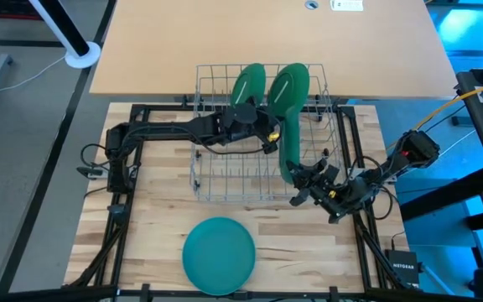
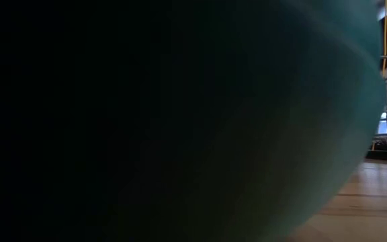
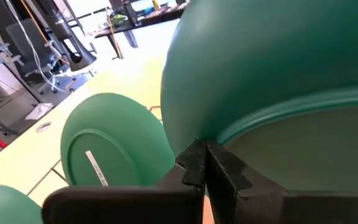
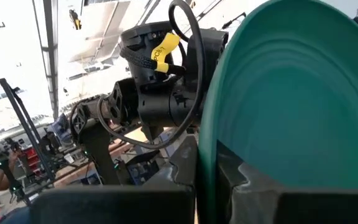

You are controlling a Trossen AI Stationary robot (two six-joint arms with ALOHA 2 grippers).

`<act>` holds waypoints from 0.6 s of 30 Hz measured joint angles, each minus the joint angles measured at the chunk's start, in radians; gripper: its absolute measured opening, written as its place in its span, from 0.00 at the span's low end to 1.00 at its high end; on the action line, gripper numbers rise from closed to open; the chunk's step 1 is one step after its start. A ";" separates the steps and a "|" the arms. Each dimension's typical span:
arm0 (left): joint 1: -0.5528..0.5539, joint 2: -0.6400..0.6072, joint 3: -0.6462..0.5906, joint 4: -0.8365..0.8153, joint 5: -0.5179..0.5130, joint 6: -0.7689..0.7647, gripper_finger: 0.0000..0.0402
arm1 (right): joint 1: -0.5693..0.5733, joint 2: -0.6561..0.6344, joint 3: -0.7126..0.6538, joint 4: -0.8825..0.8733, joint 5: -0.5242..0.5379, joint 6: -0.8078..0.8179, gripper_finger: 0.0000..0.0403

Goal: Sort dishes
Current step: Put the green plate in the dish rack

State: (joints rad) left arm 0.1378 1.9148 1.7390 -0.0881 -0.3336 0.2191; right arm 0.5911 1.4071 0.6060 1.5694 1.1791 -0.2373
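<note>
Green plate (image 1: 290, 117) is being pinched at its rim by both closed grippers, left (image 1: 268, 139) and right (image 1: 302, 186), over the rack (image 1: 225, 180) at centre, awaiting seating in a slot.

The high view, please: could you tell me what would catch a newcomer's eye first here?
Probably the plate held on edge over the wire rack, pinched between both arms: the left gripper with its jaws shut on the rim from the left, the right gripper shut on its lower edge. Next, two other green plates standing upright in the rack's far slots, and one plate lying flat on the wooden table at the near edge.
</note>
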 joint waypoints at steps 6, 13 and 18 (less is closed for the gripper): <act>-0.009 0.002 0.000 -0.037 0.014 -0.003 0.00 | 0.055 0.000 0.000 -0.001 0.102 -0.078 0.04; -0.012 0.002 0.000 -0.028 0.007 -0.003 0.00 | 0.044 0.000 0.000 0.000 0.087 -0.081 0.04; -0.012 0.002 0.000 -0.032 0.005 -0.003 0.00 | 0.044 -0.001 0.000 -0.002 0.086 -0.081 0.04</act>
State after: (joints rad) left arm 0.1261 1.9171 1.7390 -0.1196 -0.3283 0.2161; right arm 0.6353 1.4063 0.6060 1.5677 1.2652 -0.3183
